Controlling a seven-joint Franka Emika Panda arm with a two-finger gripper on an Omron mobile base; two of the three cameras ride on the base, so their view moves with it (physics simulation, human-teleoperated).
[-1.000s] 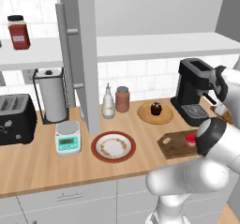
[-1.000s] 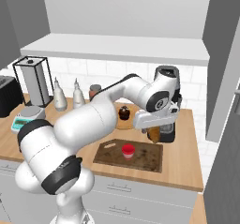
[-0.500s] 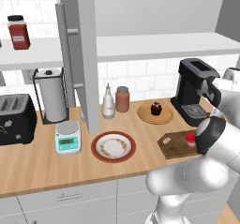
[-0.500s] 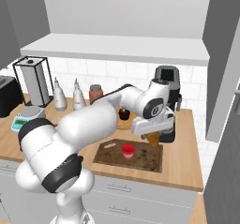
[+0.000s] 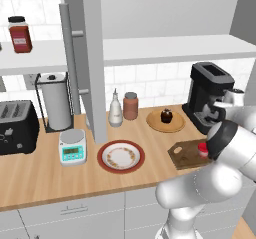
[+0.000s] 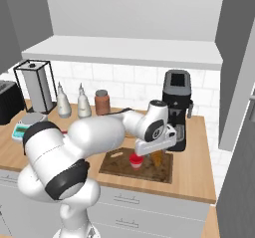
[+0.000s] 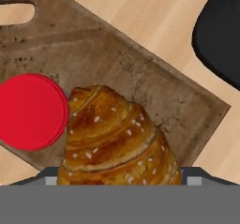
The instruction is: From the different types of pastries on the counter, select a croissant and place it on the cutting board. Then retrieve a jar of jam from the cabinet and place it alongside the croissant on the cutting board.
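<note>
Left base view: my small squat red jam jar (image 5: 202, 148) sits on the dark brown wooden cutting board (image 5: 182, 154) on the light wooden worktop (image 5: 40, 175). Right base view: the end effector (image 6: 155, 155) hangs just above the board. Hand view: the golden-brown crescent croissant (image 7: 115, 141) is beside the jar; I can't tell the grip, but I'd lower the croissant onto the board.
</note>
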